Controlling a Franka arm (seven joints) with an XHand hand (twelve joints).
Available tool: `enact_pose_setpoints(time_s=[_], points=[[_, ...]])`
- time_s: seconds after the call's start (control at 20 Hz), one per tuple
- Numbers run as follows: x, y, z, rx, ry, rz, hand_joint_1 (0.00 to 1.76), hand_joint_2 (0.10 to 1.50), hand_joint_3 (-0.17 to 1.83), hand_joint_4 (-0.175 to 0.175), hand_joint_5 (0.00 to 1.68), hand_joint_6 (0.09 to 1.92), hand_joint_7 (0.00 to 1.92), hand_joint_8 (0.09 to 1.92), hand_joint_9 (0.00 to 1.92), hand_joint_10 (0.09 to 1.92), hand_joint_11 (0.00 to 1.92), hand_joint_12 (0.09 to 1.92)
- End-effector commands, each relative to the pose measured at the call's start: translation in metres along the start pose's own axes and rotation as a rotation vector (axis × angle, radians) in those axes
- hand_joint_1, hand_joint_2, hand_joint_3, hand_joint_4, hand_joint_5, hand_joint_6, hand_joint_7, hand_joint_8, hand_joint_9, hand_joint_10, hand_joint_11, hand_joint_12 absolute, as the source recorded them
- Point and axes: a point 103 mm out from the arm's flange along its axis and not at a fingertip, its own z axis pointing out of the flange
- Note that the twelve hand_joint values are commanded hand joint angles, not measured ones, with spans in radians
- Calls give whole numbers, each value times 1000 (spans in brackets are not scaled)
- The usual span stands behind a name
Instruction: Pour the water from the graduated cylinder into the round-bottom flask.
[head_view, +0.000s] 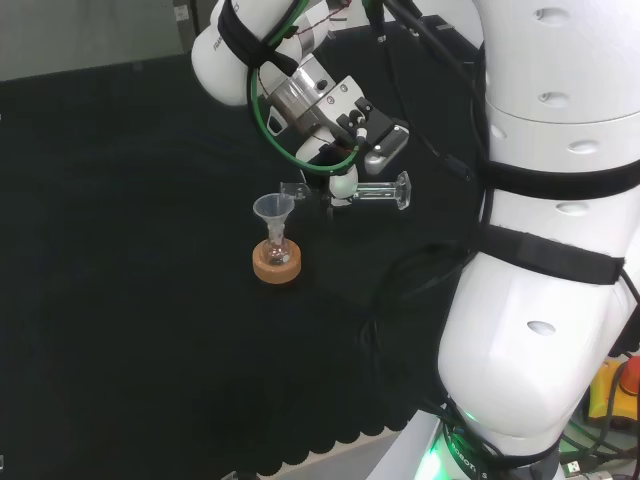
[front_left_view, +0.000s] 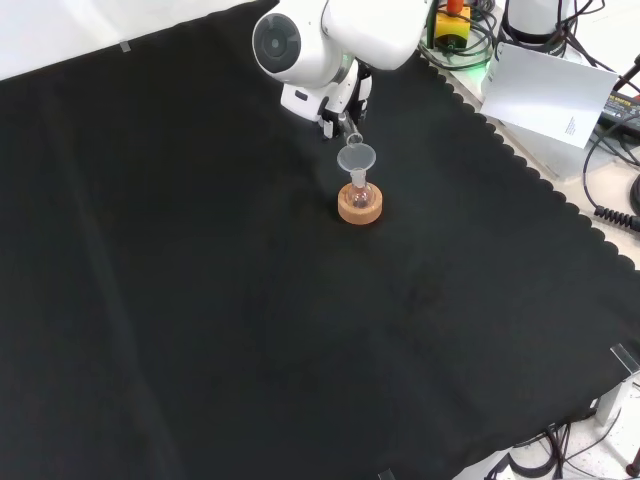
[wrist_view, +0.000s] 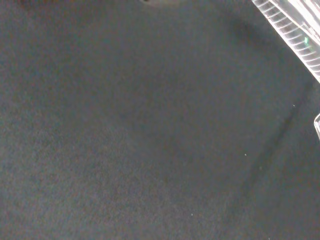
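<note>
Head view: the hand (head_view: 343, 182) is hanging above the cloth (head_view: 130, 260), just right of and a little above the funnel (head_view: 273, 208). It is gripping the graduated cylinder (head_view: 372, 193), fingers closed round its middle. The cylinder is lying about horizontal, long axis running left-right here, foot to the right, spout end (head_view: 293, 189) to the left, sitting just over the funnel's right rim. The funnel is sitting in the neck of the round-bottom flask (head_view: 276, 250), which is standing on a cork ring (head_view: 277, 264). So the flask is lying down-left of the hand, close.

Front view: the arm's white link (front_left_view: 300, 45) is standing in front of most of the hand (front_left_view: 338, 112), at the far side of the cloth. The cylinder's mouth (front_left_view: 353, 139) is showing just beyond the funnel (front_left_view: 356, 158), touching or nearly so; cannot tell which. Flask (front_left_view: 359, 192) and cork ring (front_left_view: 360, 205) are sitting right below, nearer the camera. Here the cylinder's axis is running far-to-near toward the funnel.

Wrist view: the camera is looking at bare cloth (wrist_view: 140, 130), with the ribbed clear wall of the cylinder (wrist_view: 292, 30) crossing one corner.

Judgement: pouring is under way or nearly finished; water level is not readable. What matters next is keeping the spout over the funnel bowl, since it is riding near the rim rather than the centre.
</note>
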Motion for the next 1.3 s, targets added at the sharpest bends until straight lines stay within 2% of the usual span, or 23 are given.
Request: enact_pose_setpoints(time_s=[0.05,0.3,0.75,1.3], points=[[1,-3,-1,17,-29,11,1152,1102,3,-145,1019,965,1313,244,1443,87,1270,745],[5,-4,-5,51,-69,24,1152,1103,3,-146,1019,966,1314,242,1444,87,1270,744],[1,-10,-11,63,-53,23,1152,1103,3,-147,1017,967,1316,239,1446,87,1270,742],[-2,-13,-17,105,-84,49,1152,1104,4,-147,1015,971,1318,237,1447,87,1267,739]])
